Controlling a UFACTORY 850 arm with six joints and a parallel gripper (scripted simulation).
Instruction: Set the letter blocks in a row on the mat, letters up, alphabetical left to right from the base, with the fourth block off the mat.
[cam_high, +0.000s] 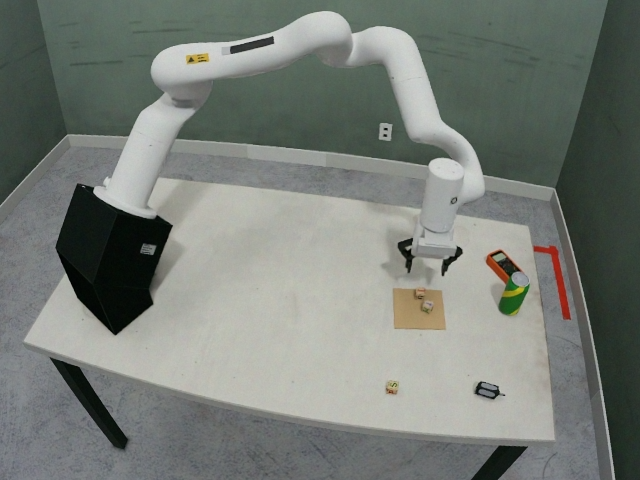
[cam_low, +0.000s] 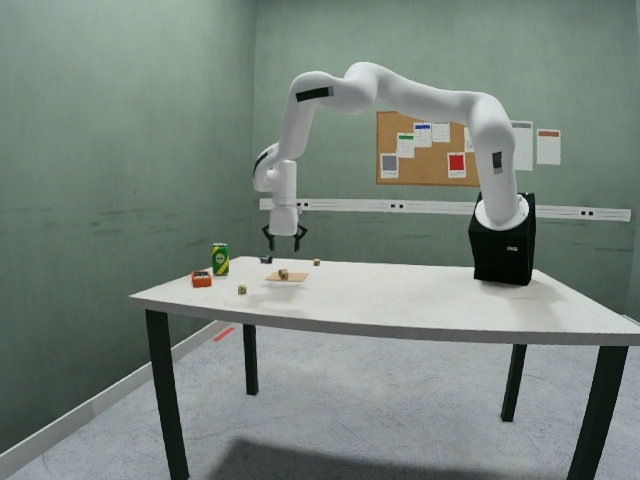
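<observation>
A brown mat (cam_high: 418, 308) lies on the right part of the white table. Two small letter blocks sit on it, one near its far edge (cam_high: 420, 292) and one just in front of it (cam_high: 427, 306), close together. They overlap in the exterior view (cam_low: 283, 273). A third block (cam_high: 392, 386) lies off the mat near the table's front edge. A fourth block (cam_low: 241, 289) lies off the mat on the other side, hidden behind the arm in the top view. The letters are too small to read. My gripper (cam_high: 426, 269) (cam_low: 283, 249) is open and empty, raised above the mat's far edge.
A green and yellow can (cam_high: 513, 294) stands right of the mat, with an orange multimeter (cam_high: 504, 264) just behind it. A small black object (cam_high: 488, 389) lies near the front right edge. The black robot base (cam_high: 111, 255) stands at the table's left.
</observation>
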